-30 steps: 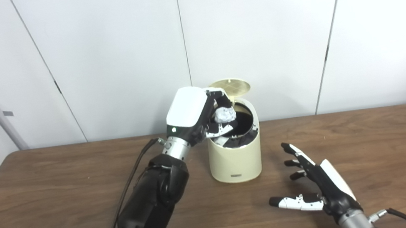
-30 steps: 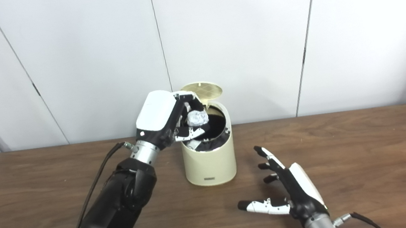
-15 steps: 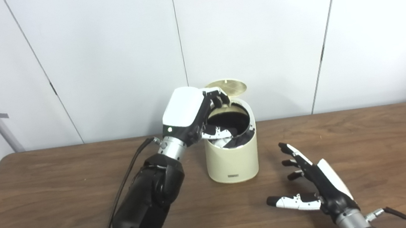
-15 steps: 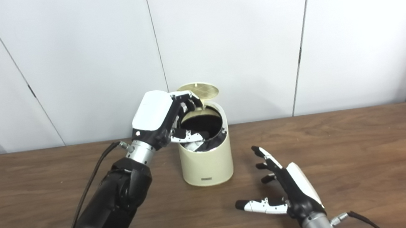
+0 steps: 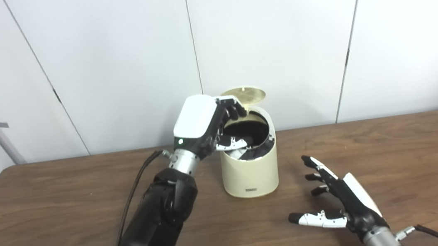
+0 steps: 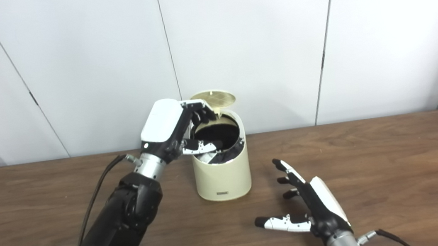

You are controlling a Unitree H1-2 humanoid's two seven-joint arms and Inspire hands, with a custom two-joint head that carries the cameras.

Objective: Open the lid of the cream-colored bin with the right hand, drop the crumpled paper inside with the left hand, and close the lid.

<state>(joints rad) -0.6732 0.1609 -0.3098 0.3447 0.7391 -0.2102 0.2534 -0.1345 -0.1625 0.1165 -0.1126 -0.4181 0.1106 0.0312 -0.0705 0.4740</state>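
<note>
The cream-colored bin [image 5: 251, 173] stands upright at the middle of the wooden table, its round lid [image 5: 243, 95] tipped up at the back and its dark inside showing. My left hand [image 5: 206, 125] hovers over the bin's left rim, fingers curled and holding nothing. No crumpled paper shows in either view; the bin's inside is too dark to tell what lies in it. My right hand [image 6: 311, 208] rests open, palm toward the bin, low over the table to the right and in front of the bin.
The brown table [image 5: 395, 160] runs wide to both sides of the bin. White wall panels [image 5: 274, 28] stand right behind it. A black cable [image 5: 136, 200] trails along my left forearm.
One second ago my left hand held the crumpled paper over the bin's mouth; it then opened and the paper went out of sight. The hand has drawn slightly left. The camera shifted a little.
</note>
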